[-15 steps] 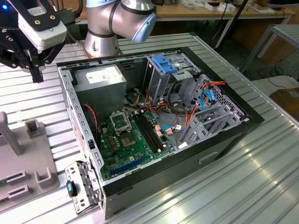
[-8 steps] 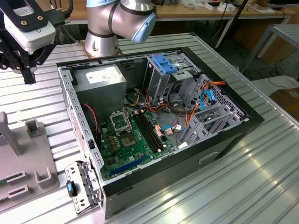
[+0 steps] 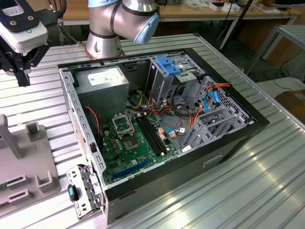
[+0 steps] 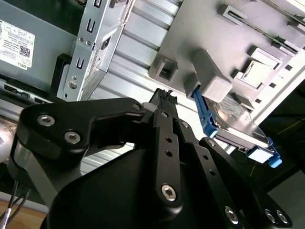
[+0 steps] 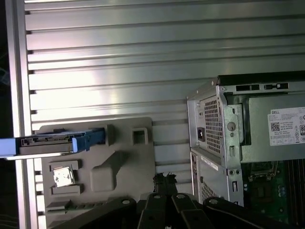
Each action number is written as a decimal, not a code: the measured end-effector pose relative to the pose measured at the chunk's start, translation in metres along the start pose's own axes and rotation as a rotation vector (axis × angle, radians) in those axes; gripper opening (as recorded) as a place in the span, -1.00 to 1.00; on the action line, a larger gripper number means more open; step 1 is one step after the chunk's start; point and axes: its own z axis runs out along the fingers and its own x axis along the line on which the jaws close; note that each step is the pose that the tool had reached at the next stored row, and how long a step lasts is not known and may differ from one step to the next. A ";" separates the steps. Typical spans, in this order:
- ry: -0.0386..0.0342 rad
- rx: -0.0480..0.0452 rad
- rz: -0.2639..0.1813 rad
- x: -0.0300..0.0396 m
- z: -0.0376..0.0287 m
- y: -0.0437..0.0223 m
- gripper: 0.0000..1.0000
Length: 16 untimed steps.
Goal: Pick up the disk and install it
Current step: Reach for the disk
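Exterior view's upper left: gripper [image 3: 23, 80], claw together, empty; disk [image 4: 236, 125] prob. stiff, heavyish, shock-sensitive. Take by blue-railed long edges.

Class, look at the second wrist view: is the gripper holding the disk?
No, the disk sits in the grey holder, apart from the gripper.

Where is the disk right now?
In both wrist views the disk stands on edge in a slot of the grey fixture tray, on the slatted table beside the open computer case.

Blue-framed grey disk [image 4: 237, 122], black gripper [image 4: 164, 97]
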 end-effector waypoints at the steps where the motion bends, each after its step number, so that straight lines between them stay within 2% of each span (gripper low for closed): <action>1: 0.0000 0.0000 0.000 0.0001 0.0001 0.0014 -0.79; 5: 0.0000 0.0000 0.000 0.0010 0.0007 0.0137 -0.79; 6: 0.0000 0.0000 0.000 0.0012 0.0008 0.0149 -0.79; 11: 0.0000 0.0000 0.000 0.0054 0.0013 0.0176 -0.79; 13: 0.0000 0.0000 0.000 0.0120 0.0015 0.0180 -0.79; 16: 0.0000 0.0000 0.000 0.0179 0.0015 0.0179 -0.79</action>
